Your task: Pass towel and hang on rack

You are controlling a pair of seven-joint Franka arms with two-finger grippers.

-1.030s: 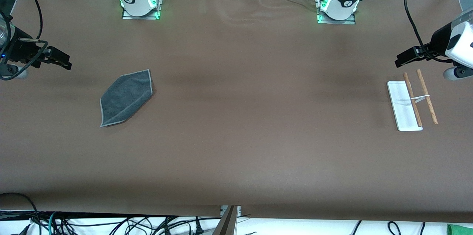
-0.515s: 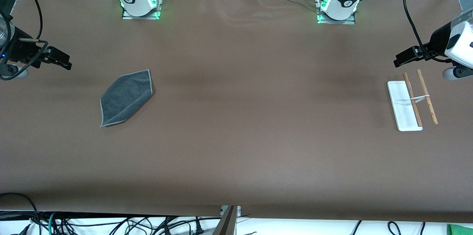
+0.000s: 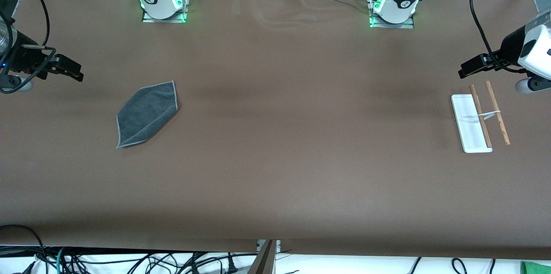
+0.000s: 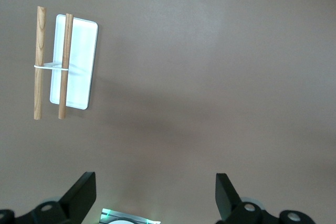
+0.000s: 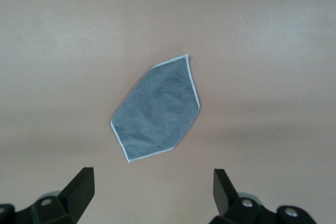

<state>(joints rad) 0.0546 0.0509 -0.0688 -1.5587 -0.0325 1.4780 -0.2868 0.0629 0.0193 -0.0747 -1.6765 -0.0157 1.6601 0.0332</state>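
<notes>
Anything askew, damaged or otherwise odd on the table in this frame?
Nothing stands out. The towel lies flat toward the right arm's end of the table; the rack stands toward the left arm's end. The right gripper and left gripper hang open and empty, waiting above them.

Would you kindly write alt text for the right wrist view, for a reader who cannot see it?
A dark grey towel with a pale stitched edge lies flat, folded to a point, on the brown table. The right gripper is over the table with its two black fingers spread wide, holding nothing.
</notes>
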